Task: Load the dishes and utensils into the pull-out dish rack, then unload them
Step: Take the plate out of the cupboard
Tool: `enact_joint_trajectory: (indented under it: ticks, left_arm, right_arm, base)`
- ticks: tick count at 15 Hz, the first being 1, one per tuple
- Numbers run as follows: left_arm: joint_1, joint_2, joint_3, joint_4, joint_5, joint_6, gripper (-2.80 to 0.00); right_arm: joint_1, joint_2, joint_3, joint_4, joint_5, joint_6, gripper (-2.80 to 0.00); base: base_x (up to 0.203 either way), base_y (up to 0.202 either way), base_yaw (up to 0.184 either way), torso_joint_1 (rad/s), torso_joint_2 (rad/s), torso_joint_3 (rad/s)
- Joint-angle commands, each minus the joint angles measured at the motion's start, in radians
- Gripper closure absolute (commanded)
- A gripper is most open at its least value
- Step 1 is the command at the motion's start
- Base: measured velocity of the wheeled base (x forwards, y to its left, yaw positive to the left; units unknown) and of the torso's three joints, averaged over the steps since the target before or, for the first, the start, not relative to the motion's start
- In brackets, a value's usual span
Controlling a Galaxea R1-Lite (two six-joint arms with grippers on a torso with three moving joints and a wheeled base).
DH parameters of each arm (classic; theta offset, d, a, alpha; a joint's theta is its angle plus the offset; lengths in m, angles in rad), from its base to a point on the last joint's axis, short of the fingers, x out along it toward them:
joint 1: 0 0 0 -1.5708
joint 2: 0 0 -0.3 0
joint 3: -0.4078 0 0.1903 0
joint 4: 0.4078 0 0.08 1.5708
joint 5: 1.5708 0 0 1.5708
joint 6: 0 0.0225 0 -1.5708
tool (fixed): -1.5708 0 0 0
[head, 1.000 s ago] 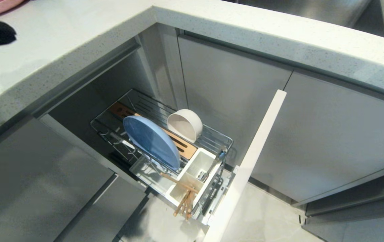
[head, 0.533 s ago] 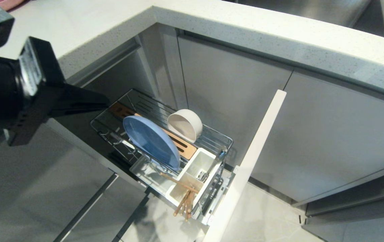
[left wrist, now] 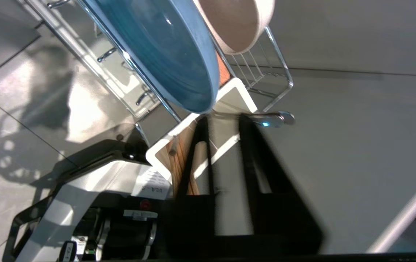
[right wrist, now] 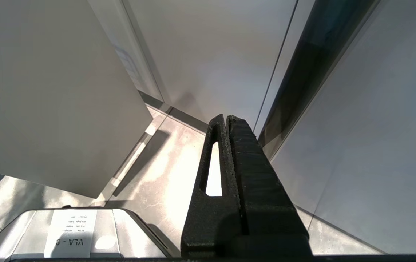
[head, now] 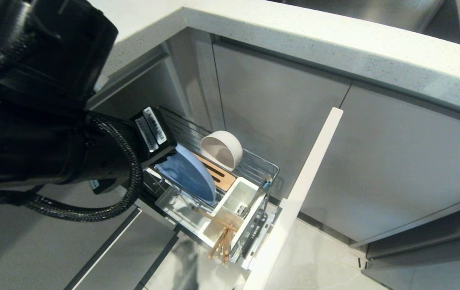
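Standing on edge in chrome wire pull-out dish rack (head: 268,169): pale-blue plate (head: 189,175), round, matte, leaning w/ face toward rack front. Off-white bowl (head: 221,149) resting on its side behind it. Wooden chopsticks (head: 221,241) lying slanted in white plastic caddy (head: 238,201), tips overhanging front. Hovering nr plate: left gripper (left wrist: 222,120), fingers narrowly parted, holding nothing. Parked nr floor: right gripper (right wrist: 226,118), fingers pressed together. Labels unreadable.

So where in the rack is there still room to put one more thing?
Bare wire remains behind the off-white bowl, toward the cabinet. The front is crowded: the blue plate, the white caddy with chopsticks, and the left gripper above them.
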Motion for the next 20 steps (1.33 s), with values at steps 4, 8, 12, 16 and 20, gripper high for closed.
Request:
enact_joint_trajectory:
  ticks: [4,8,12,16,20]
  left_arm:
    - [0.023,0.072,0.008,-0.019,0.016,-0.030,-2.80]
    - [0.081,0.130,0.021,-0.070,0.017,-0.037,-2.80]
    - [0.114,0.189,0.022,-0.084,0.017,-0.052,-2.80]
    - [0.120,0.216,0.022,-0.124,0.019,-0.054,-2.80]
    - [0.135,0.229,0.020,-0.142,0.019,-0.054,-2.80]
  right_arm:
    - [0.000,-0.004,0.002,-0.001,0.001,0.000,0.00]
    - [0.000,-0.004,0.002,0.000,0.001,0.000,0.00]
    - [0.001,-0.004,0.002,-0.001,0.001,0.000,0.00]
    - [0.000,-0.004,0.002,0.000,0.001,0.000,0.00]
    - [0.000,-0.004,0.002,0.000,0.001,0.000,0.00]
  base:
    - [0.000,0.000,0.000,0.000,0.00,0.000]
    - [0.000,0.000,0.000,0.000,0.00,0.000]
    - [0.000,0.000,0.000,0.000,0.00,0.000]
    - [0.000,0.000,0.000,0.000,0.00,0.000]
    - [0.000,0.000,0.000,0.000,0.00,0.000]
